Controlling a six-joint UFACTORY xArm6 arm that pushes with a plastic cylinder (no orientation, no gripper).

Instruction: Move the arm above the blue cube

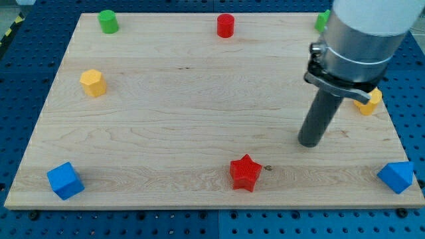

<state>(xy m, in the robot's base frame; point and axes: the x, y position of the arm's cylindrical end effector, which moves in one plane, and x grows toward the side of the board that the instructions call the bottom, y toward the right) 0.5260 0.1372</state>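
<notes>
Tip (pixel 309 142) of the rod rests on the counter (pixel 199 99) right of centre, up and right of the red star (pixel 245 172) and clear of it. You have no fingers here, so nothing spreads or pinches. You see a blue cube (pixel 65 180) at the bottom left corner, well apart from the tip; another blue block (pixel 397 176) sits at the bottom right corner, its shape less sure. The cube looks light, rigid and likely to slide or spin on smooth wood. You need no hold: judge the move as stopping just above it, without nudging it.
</notes>
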